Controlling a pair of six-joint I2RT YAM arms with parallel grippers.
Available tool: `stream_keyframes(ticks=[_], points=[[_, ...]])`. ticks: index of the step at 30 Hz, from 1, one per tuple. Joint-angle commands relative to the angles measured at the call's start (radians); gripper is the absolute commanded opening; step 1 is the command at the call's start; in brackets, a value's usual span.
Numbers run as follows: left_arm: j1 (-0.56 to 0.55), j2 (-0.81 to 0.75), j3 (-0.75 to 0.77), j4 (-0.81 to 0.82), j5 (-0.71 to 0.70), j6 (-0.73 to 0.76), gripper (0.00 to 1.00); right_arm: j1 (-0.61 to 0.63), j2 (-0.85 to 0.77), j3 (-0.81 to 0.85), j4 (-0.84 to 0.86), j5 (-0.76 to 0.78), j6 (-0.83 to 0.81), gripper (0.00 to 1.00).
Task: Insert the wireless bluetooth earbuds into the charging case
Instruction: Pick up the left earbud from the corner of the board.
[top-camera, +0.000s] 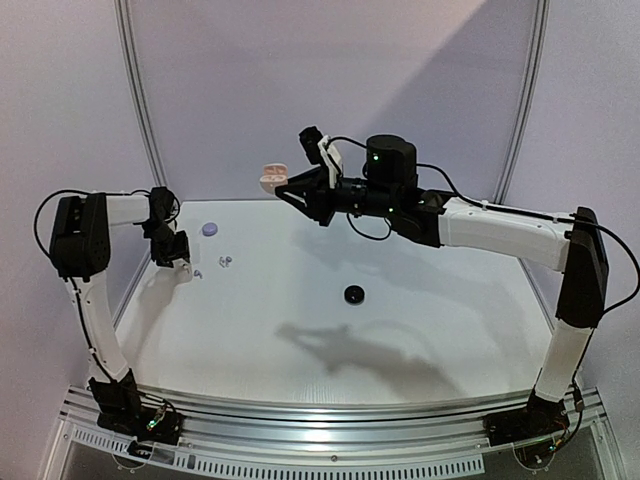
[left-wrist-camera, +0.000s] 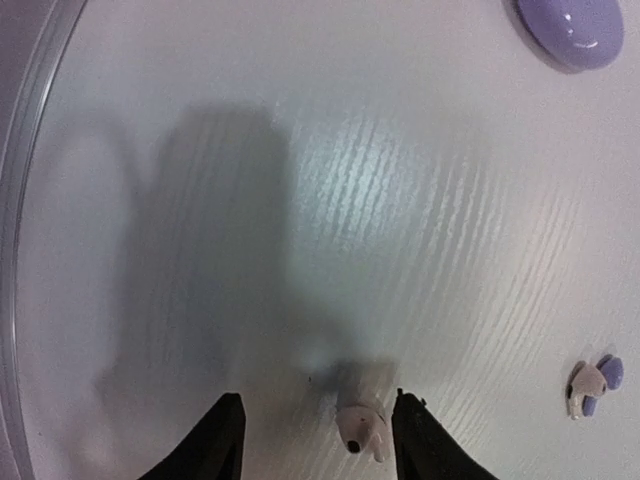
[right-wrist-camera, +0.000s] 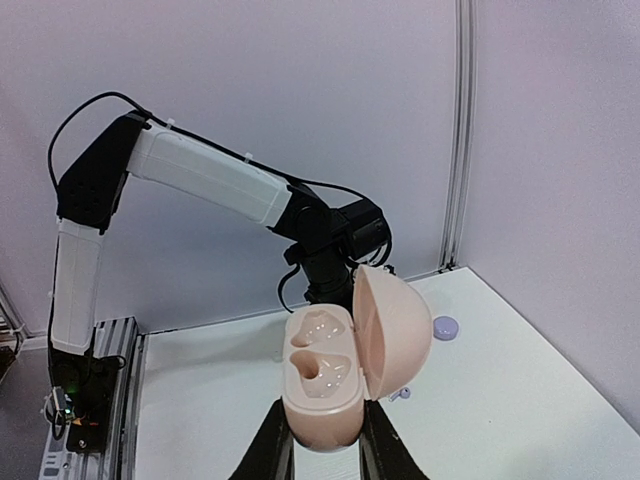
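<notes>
Left hand (left-wrist-camera: 318, 420): I hold it open astride white earbud (left-wrist-camera: 360, 425) on counter (left-wrist-camera: 400, 200), frame bottom | right hand (right-wrist-camera: 325, 425): grips open pink charging case (right-wrist-camera: 325, 385), lower centre

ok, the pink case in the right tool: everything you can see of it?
The charging case is a pale pink, glossy, plastic-looking oval clamshell. Its domed lid is swung open on a side hinge and stands beside the base. The base shows two moulded wells, both apparently empty. The right tool grips the base's lower end between its two black fingers, holding it raised off the table, near its far edge. Nothing else touches it.
</notes>
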Motion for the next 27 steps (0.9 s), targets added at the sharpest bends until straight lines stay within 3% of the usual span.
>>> stream_keyframes(ticks=[1, 27], points=[[-0.019, 0.009, 0.002, 0.017, -0.014, -0.002, 0.49, -0.006, 0.0, 0.018, -0.021, 0.004, 0.012, 0.0], [-0.032, 0.046, -0.017, -0.008, -0.01, -0.008, 0.24, -0.005, -0.012, -0.004, -0.019, 0.012, 0.021, 0.0]])
